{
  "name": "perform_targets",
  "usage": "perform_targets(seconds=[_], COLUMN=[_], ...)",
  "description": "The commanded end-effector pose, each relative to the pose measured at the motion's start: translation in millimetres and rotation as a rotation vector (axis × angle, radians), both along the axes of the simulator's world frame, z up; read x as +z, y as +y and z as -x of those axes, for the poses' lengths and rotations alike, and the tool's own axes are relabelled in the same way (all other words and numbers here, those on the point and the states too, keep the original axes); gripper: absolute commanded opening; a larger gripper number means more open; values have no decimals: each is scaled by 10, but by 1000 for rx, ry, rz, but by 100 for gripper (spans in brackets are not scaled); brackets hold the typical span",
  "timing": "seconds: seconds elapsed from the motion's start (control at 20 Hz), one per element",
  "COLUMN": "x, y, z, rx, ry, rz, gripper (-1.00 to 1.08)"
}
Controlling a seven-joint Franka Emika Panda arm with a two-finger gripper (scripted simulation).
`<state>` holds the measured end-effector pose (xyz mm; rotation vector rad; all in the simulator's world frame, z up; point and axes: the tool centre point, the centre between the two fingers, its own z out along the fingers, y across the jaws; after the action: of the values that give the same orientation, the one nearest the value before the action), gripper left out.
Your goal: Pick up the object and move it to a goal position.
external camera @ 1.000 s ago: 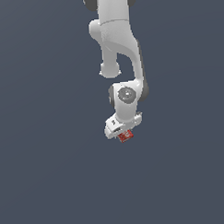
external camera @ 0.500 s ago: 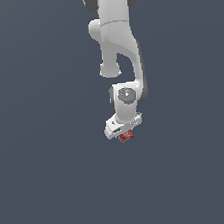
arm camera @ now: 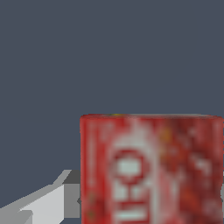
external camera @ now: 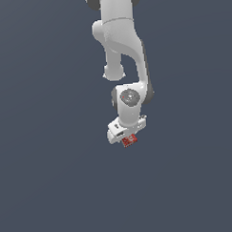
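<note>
A white robot arm (external camera: 120, 46) reaches down from the top of the exterior view, its wrist bent so the white gripper (external camera: 127, 135) points downward, tilted slightly. The gripper is closed on a small red box (external camera: 130, 140), which pokes out just below it against a plain dark grey-blue surface (external camera: 49, 178). In the wrist view the box (arm camera: 151, 168) fills the foreground. Its red face carries blurred white lettering, too smeared to read, beside a pale grey gripper finger (arm camera: 48, 203).
</note>
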<state>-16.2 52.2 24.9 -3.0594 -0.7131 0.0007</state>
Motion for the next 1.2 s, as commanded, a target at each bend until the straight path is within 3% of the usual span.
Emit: perform_targets(seconds=[0.0, 0.4, 1.15], x=[95, 668, 2251], y=[-61, -414, -1384], z=[-9, -43, -168], rx=[-1, 0, 0], ry=[-1, -1, -1], rz=[0, 0, -2], gripper=[-100, -100, -100])
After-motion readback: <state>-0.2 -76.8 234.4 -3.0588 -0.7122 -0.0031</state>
